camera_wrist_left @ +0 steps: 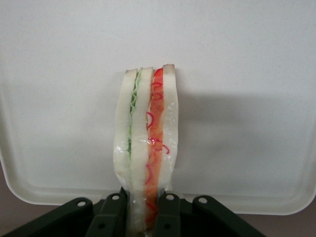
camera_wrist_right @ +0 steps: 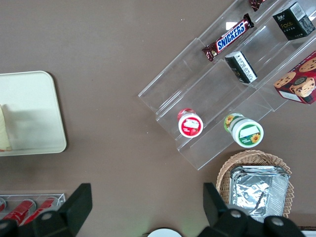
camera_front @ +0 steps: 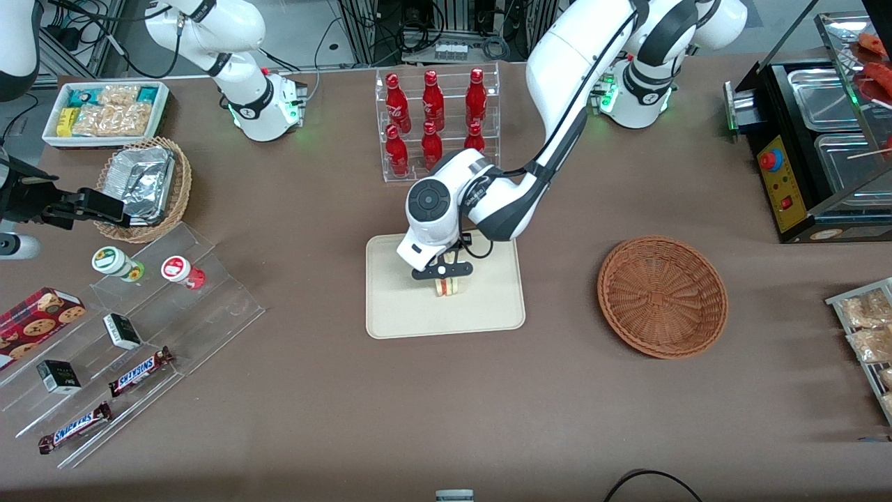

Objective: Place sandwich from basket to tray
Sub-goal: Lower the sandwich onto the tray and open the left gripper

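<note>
Brown tabletop, cream tray [camera_front: 390, 314] at centre, reddish wicker basket [camera_front: 662, 296] lying empty toward the working arm's end. Gripper [camera_front: 449, 274] low over tray, jaws clamped on upright wrapped sandwich [camera_wrist_left: 146, 148], base apparently at tray floor. Risk on release: narrow wedge toppling onto its side, or slick wrap clinging to a finger.

A brown cloth-covered surface [camera_front: 293, 390] fills the scene. Cables and metal racks [camera_front: 446, 28] crowd the grey floor above it.

White glossy arm, black pincer [camera_front: 449, 277]
</note>
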Robot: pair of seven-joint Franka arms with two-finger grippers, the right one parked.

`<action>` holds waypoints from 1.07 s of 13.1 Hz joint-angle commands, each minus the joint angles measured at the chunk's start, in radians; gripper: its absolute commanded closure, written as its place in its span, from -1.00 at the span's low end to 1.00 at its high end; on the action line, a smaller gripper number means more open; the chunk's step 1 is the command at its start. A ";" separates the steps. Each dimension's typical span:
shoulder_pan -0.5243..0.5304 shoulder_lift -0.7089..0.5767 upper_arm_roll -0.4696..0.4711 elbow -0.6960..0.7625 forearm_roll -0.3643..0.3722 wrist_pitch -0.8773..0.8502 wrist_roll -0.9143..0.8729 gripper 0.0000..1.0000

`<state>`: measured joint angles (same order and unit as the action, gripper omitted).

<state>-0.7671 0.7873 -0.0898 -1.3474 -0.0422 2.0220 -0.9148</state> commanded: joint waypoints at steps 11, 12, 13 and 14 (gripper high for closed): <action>-0.009 0.015 0.012 -0.027 0.027 0.084 -0.058 -1.00; -0.008 0.013 0.012 -0.023 0.025 0.084 -0.059 -1.00; -0.006 0.007 0.012 -0.021 0.025 0.080 -0.059 -1.00; -0.001 0.000 0.012 -0.018 0.025 0.075 -0.056 -1.00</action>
<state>-0.7669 0.8023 -0.0847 -1.3738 -0.0315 2.1012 -0.9549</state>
